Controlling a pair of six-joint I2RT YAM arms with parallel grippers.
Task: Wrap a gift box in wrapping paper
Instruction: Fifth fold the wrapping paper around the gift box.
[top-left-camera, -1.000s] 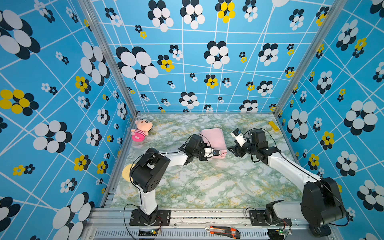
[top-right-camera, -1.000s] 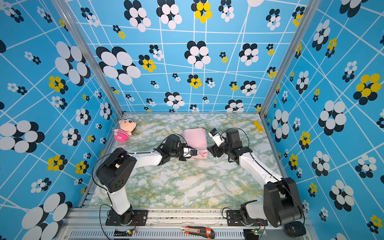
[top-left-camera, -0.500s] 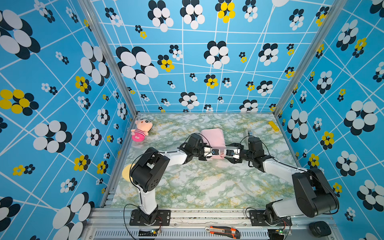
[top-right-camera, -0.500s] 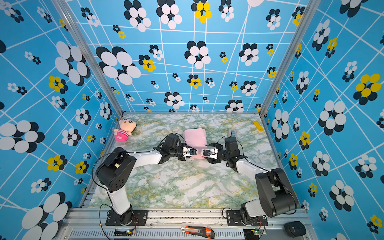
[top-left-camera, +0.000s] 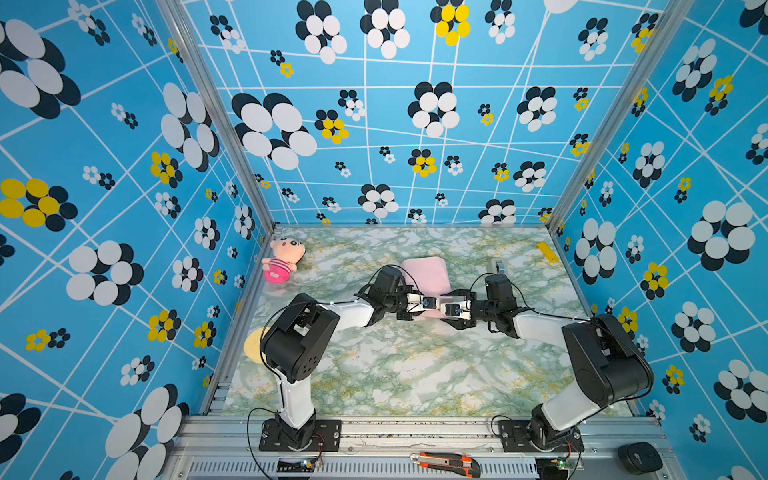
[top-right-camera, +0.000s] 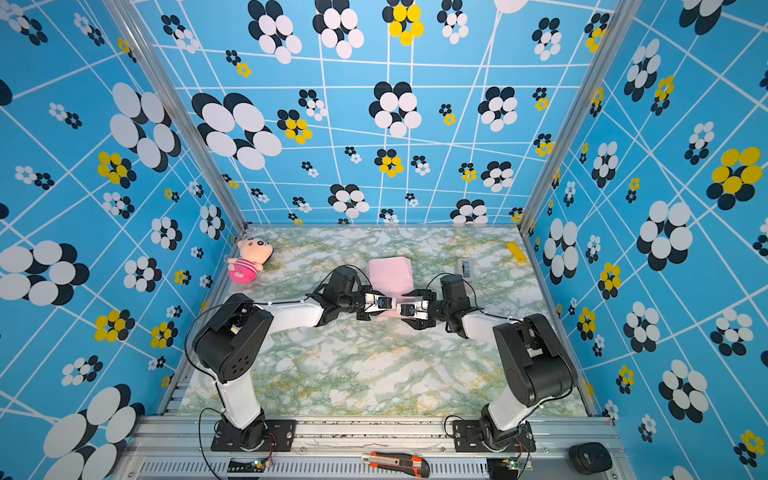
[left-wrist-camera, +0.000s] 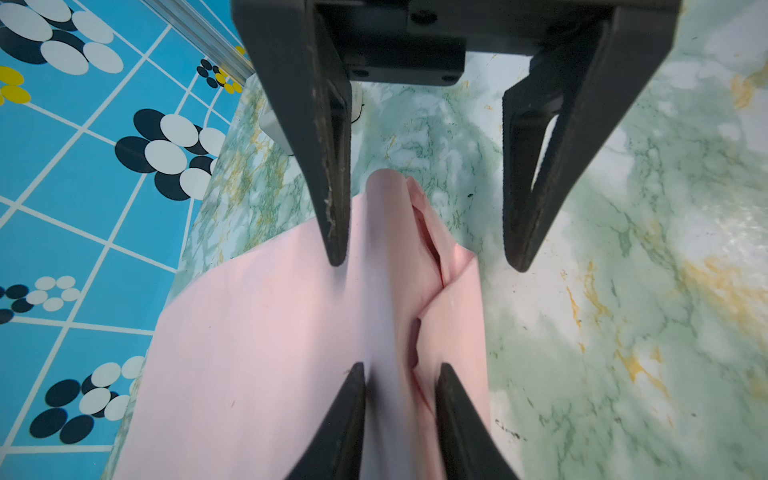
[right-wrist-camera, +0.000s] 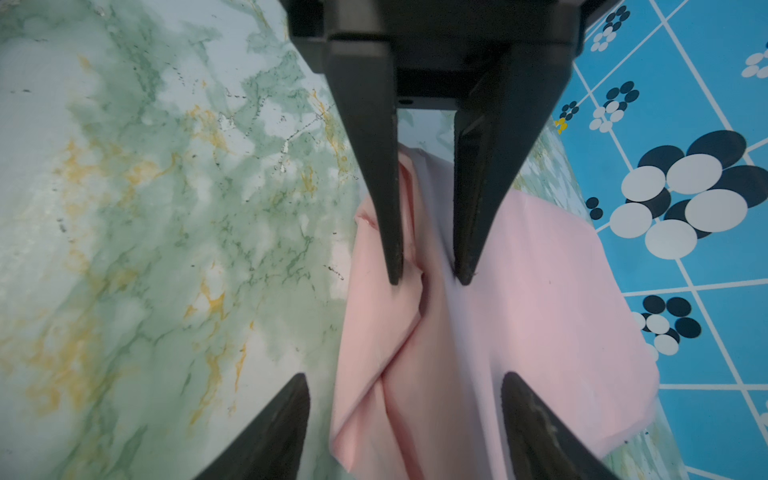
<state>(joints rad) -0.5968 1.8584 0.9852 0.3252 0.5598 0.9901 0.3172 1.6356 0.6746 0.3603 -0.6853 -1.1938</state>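
Moved: right gripper (left-wrist-camera: 424, 266) has come down from a raised pose beside the paper & now faces the left gripper (left-wrist-camera: 399, 370) tip to tip, low over the table (top-left-camera: 395, 374); left arm barely shifted.
Left gripper: closed on a raised ridge of the wrapping paper (left-wrist-camera: 291, 332), pale pink face out, sheet pinched btwn its fingers.
Right gripper: jaws wide, straddling the same ridge from the opp. end, gripping nothing; whether a finger touches the sheet, can't tell.
Gift box: not visible; prob. under the pink mound seen in both top views, mid-table, just beyond the grippers.
Paper state: bunched, layers overlapping along the ridge w/ open slits btwn them.
Risk 1: right closes off-centre, catches one layer only, seam gapes.
Risk 2: both pull apart on a thin sheet, so it tears at the creases.
Risk 3: tips near head-on, so they collide if either advances.
Risk 4: left lets go before right has hold, ridge springs flat.
Risk 5: a tug drags the box, as nothing seems to pin it.
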